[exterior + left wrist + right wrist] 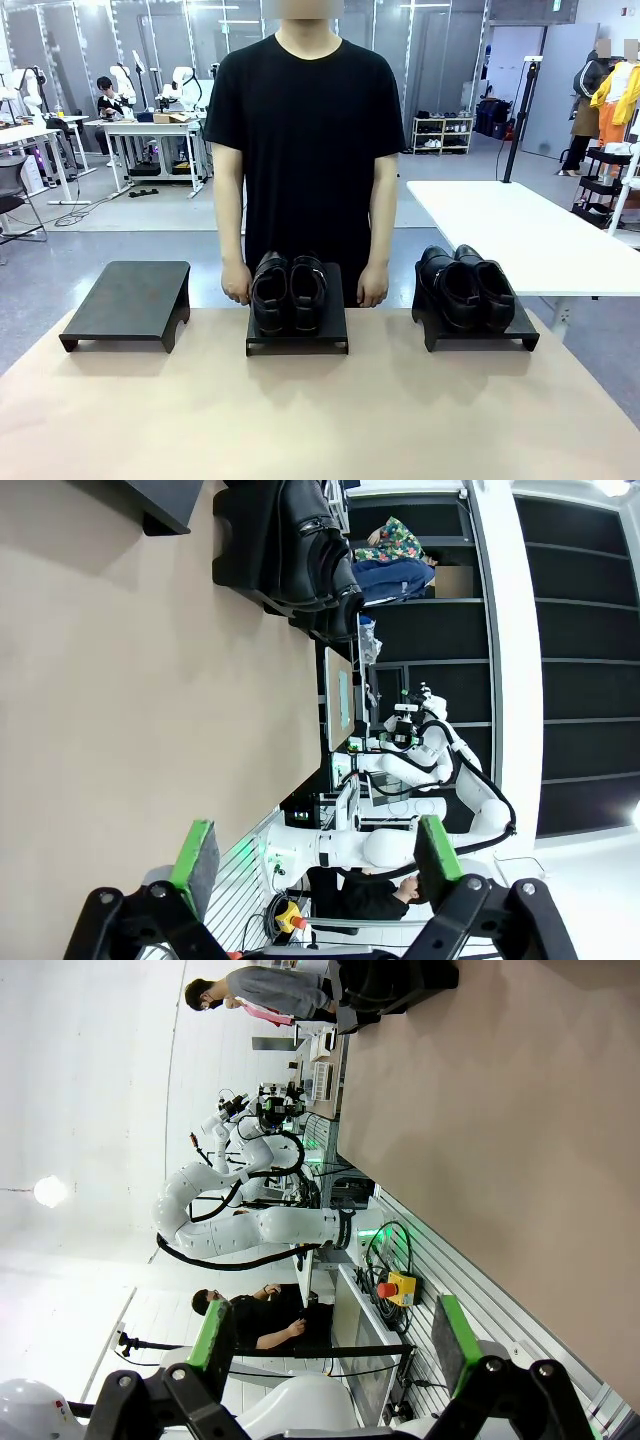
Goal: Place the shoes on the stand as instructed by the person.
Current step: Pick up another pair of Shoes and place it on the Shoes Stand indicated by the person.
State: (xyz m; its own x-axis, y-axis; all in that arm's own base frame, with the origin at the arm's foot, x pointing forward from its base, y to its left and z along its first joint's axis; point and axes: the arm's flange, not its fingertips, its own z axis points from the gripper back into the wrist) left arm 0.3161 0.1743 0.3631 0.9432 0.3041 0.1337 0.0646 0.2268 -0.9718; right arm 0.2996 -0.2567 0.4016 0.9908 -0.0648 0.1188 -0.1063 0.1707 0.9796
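- Shoes, two shiny black pairs, sat on low black stands at the far side of the worktop: one pair on the middle stand, the other pair on the right-hand stand.
- Each pair stood side by side, touching, with the heels toward the robot's side.
- A third stand, on the left of the worktop, was bare on top.
- The person in a black T-shirt stood behind the middle stand, one hand just beside its left edge and the other hand just beside its right edge.
- Left fingers stood wide apart with nothing between the green pads; well beyond their tips, in the left wrist view, a pair of shoes on its stand lay at the far end of the tan worktop.
- Right fingers were likewise spread and empty, green pads showing; the worktop ran away past the fingertips, and a dark stand with shoes showed far ahead near the top edge.
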